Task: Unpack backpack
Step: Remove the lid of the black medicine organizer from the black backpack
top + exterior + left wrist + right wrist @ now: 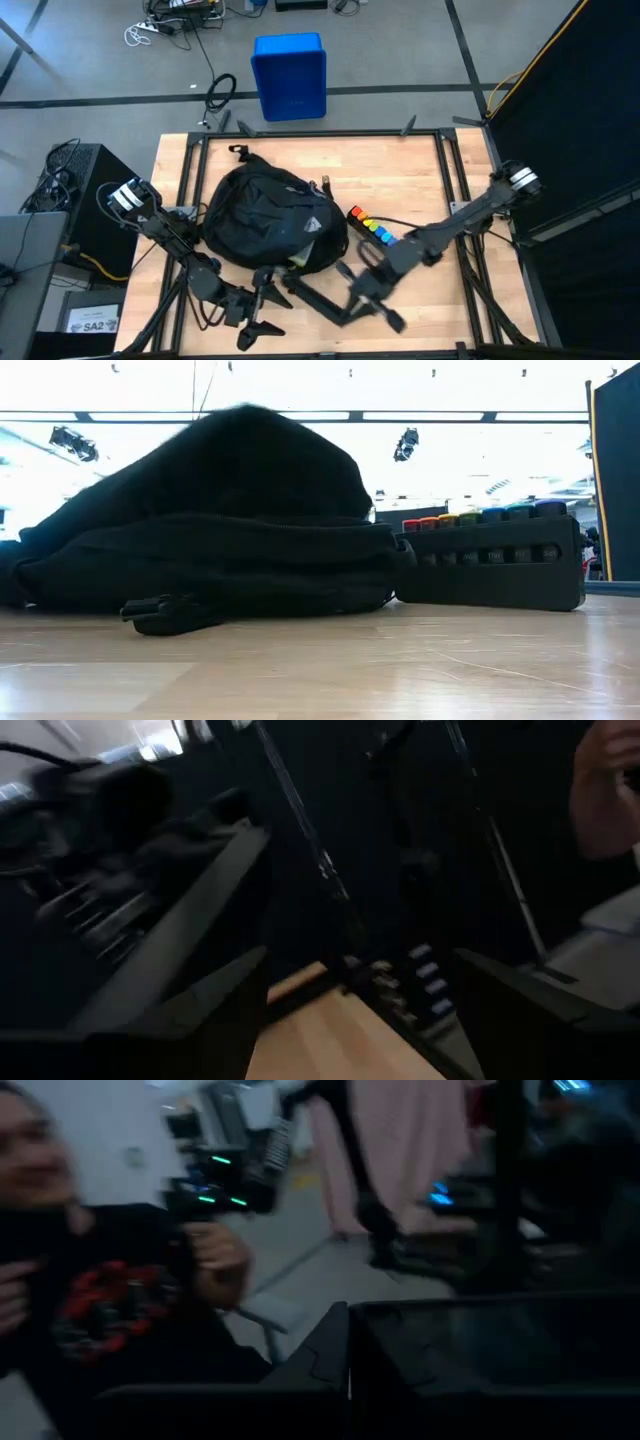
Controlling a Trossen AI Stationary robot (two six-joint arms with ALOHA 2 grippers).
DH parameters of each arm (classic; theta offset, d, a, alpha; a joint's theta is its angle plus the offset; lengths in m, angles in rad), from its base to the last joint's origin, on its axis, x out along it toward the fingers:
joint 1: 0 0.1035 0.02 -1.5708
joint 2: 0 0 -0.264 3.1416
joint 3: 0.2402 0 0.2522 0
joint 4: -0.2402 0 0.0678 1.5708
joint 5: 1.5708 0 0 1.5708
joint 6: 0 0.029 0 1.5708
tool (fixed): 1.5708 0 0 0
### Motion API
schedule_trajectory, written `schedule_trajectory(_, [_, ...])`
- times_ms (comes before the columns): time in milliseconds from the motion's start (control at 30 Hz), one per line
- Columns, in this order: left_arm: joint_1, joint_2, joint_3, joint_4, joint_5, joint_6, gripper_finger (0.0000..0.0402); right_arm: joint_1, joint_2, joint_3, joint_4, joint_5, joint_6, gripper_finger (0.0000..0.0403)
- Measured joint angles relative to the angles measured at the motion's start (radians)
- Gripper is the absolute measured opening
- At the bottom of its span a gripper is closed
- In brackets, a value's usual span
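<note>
A two-armed robot works at unpacking a backpack [268, 220], a rounded sack of soft black fabric with a pale triangular logo, lying on the left-centre of a pale wooden table [400, 190]. Left of centre, the left gripper [262, 318] hovers off the bag's near edge, jaws spread and holding nothing. The bag slumps in a low dome, a strap buckle [165, 614] trailing on the boards in the low view.

Just right of the bag, touching or nearly touching it, lies a hard black rectangular case [372, 228] with a row of coloured caps, red through blue; it looks like the one item already taken out. The bag's bulk suggests more remains inside, so the job appears at an early or middle stage.

Further right, the right gripper [392, 318] moves clenched and empty near the table's front edge. Beyond the table a blue plastic bin [290, 75] stands on the grey floor. A person holding a handset shows in the right wrist view.
</note>
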Motion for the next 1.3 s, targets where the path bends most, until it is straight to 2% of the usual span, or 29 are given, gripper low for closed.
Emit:
schedule_trajectory(200, [-0.031, 0.000, 0.001, 0.166, -0.014, 0.311, 0.0267, 0.082, -0.094, 0.000, -0.001, 0.095, -0.097, 0.0000])
schedule_trajectory(333, [-0.046, 0.000, 0.033, 0.159, -0.205, 0.569, 0.0262, 0.106, -0.112, 0.000, -0.003, 0.150, -0.127, 0.0000])
schedule_trajectory(467, [-0.026, 0.009, 0.100, 0.058, -0.359, 0.753, 0.0262, 0.083, -0.105, 0.000, -0.005, 0.206, -0.113, 0.0000])
schedule_trajectory(567, [0.005, 0.039, 0.161, -0.027, -0.434, 0.837, 0.0263, 0.046, -0.102, 0.000, -0.009, 0.213, -0.083, 0.0000])
schedule_trajectory(667, [0.024, 0.095, 0.220, -0.037, -0.511, 0.925, 0.0262, 0.019, -0.103, 0.000, -0.004, 0.224, -0.065, 0.0000])
schedule_trajectory(900, [0.031, 0.197, 0.329, 0.086, -0.604, 1.214, 0.0254, -0.035, -0.102, 0.000, -0.032, 0.243, -0.032, 0.0000])
schedule_trajectory(1067, [0.028, 0.222, 0.382, 0.150, -0.611, 1.319, 0.0252, -0.044, -0.102, 0.000, -0.029, 0.237, -0.031, 0.0000])
schedule_trajectory(1300, [0.040, 0.222, 0.427, 0.210, -0.646, 1.355, 0.0252, -0.039, -0.102, 0.000, -0.027, 0.237, -0.031, 0.0000])
